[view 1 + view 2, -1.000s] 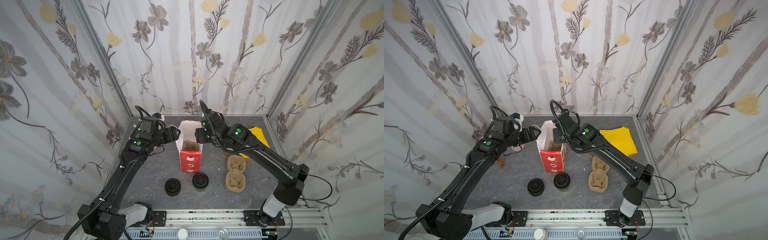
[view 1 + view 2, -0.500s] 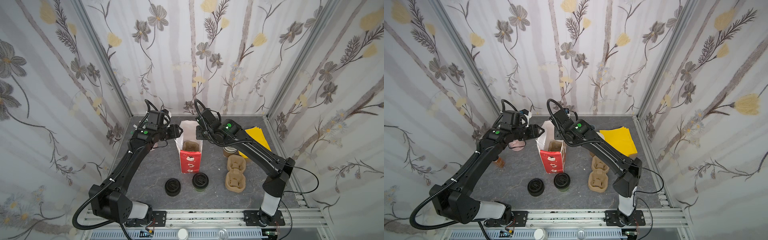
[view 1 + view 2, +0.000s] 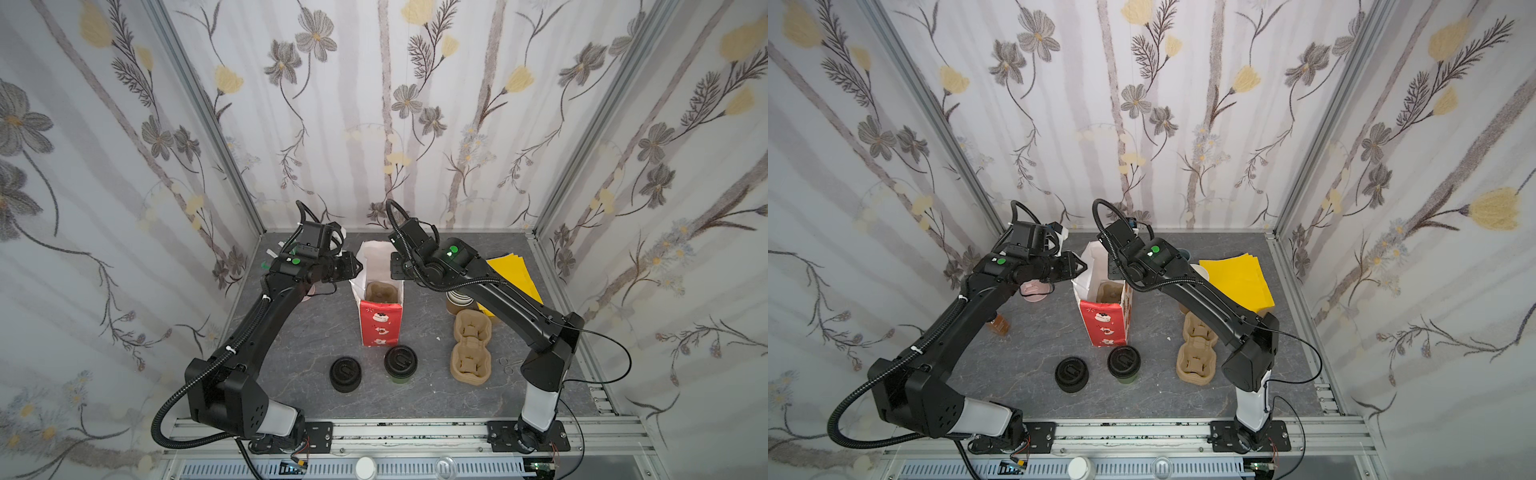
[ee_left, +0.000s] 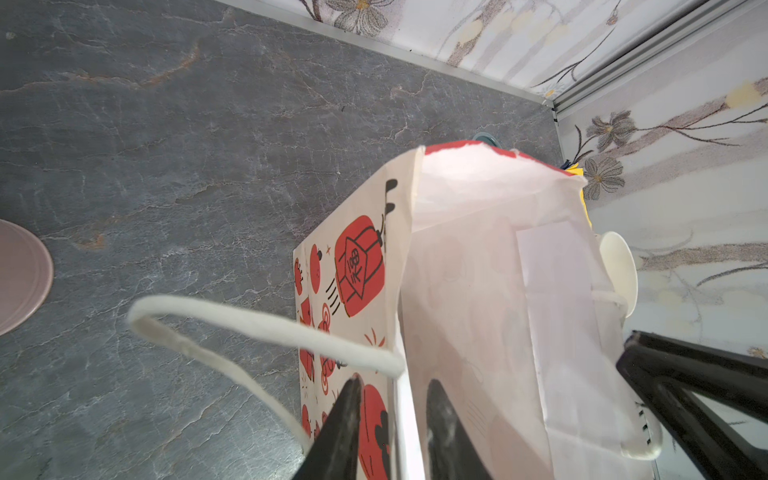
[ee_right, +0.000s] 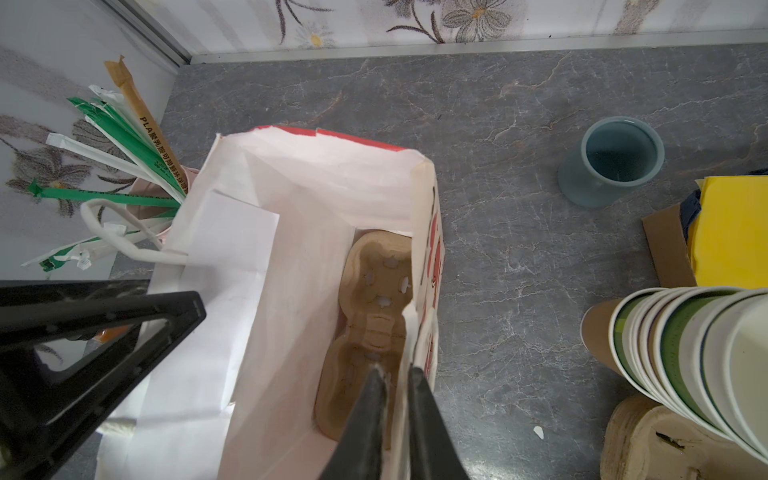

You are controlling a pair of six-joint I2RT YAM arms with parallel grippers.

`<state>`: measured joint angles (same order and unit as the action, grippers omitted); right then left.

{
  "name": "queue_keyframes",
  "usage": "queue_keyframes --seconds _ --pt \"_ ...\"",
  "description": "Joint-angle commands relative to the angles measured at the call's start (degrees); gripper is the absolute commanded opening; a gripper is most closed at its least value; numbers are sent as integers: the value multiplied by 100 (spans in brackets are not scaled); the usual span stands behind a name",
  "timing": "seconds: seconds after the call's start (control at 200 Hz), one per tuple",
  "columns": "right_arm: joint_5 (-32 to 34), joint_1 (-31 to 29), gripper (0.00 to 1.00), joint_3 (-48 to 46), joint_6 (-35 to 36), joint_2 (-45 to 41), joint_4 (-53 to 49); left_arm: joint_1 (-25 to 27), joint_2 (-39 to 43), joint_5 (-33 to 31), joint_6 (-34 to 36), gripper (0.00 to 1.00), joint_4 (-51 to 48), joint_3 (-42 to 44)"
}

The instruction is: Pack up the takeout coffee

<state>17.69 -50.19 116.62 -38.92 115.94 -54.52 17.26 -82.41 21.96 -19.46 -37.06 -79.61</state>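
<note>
**Both grippers at the rim of the paper bag; takeout coffee standing outside it on the desk**

The paper bag (image 3: pixel 380 328) stands upright near the middle of the desk (image 3: pixel 419 401). Its mouth is spread, and a pulp cup carrier (image 3: pixel 379 291) lies at its bottom.

The left gripper (image 4: pixel 394 379) is at the bag's left wall. In the left wrist view one finger (image 4: pixel 347 415) lies outside, over the red print, and the other lies inside. The wall's edge runs between them with a narrow gap showing, and whether the paper is actually pinched is not discernible. The white cord handle (image 4: pixel 249 326) loops just beside these fingers.

The right gripper (image 5: pixel 395 369) is at the opposite wall. Its fingers are drawn nearly together and clenched on the paper edge, above the carrier.

The takeout coffee (image 3: pixel 400 362), black lid uppermost, stands near the desk's front edge, just in front of the bag's red face and well apart from both grippers. Contact with the bag cannot be made out. A squat stack of black lids (image 3: pixel 345 374) sits just to its left.

Toward the right edge lie spare pulp carriers (image 3: pixel 471 347), a stack of paper cups (image 5: pixel 685 357) and yellow sheets (image 3: pixel 513 274). A blue-grey cup (image 5: pixel 615 166) stands toward the back edge.
</note>
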Motion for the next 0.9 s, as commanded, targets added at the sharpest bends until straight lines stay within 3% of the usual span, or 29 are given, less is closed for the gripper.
queue_keyframes --seconds 0.0,0.11,0.35,0.6,0.639,0.719,0.894 --pt "-41 1 8 38 84 22 196 -3 -19 44 70 16 -21 -62" --pt "9 1 0 41 234 -49 423 1 -30 41 39 13 -40 -98" --pt "121 1 0 36 639 -142 839 4 51 -11 -40 0 -48 -107" --pt "170 15 0 30 757 -217 895 11 136 -167 -101 0 -47 -90" --pt "233 33 8 35 750 -282 893 6 137 -174 -101 0 -42 -94" --pt "291 77 34 30 654 -433 800 15 155 -233 -97 0 -37 -107" --pt "-1 170 55 -192 313 -555 305 25 171 -340 -73 0 -34 -73"
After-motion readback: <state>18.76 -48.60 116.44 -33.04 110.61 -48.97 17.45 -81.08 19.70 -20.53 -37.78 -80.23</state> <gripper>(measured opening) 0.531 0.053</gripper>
